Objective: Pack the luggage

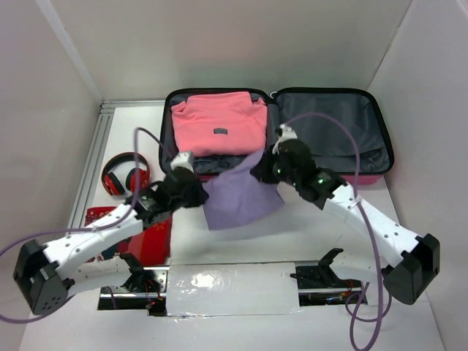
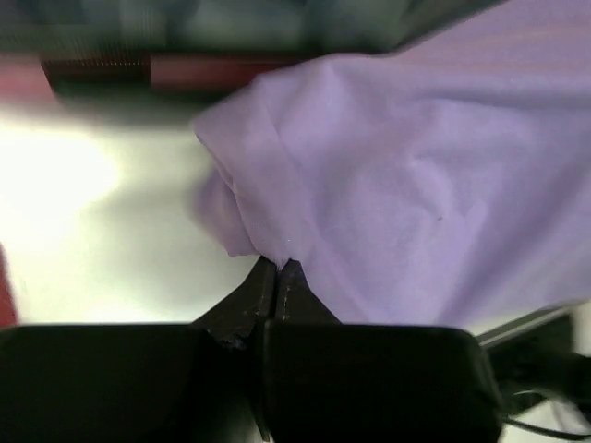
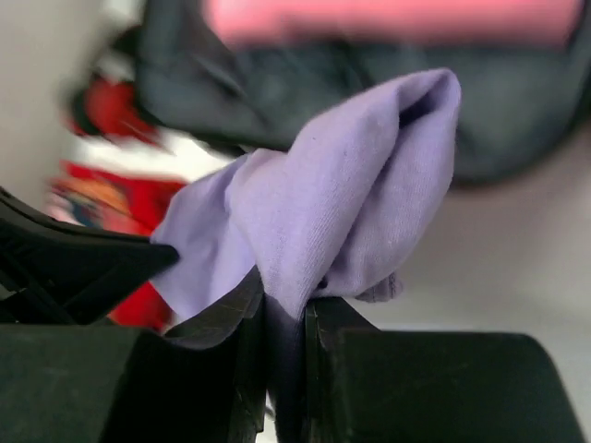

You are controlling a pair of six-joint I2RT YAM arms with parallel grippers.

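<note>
Before the luggage (image 1: 330,126), angled inward — left gripper (image 2: 279,269) and right gripper (image 3: 284,301) each pinch lilac cloth (image 1: 238,197), seemingly aloft.

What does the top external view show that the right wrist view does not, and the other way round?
Only the top external view shows the luggage whole, with both halves lying open. Only the right wrist view shows up close the right gripper shut on a fold. Both show the purple cloth and the pink garment, which is blurred in the wrist view.
</note>
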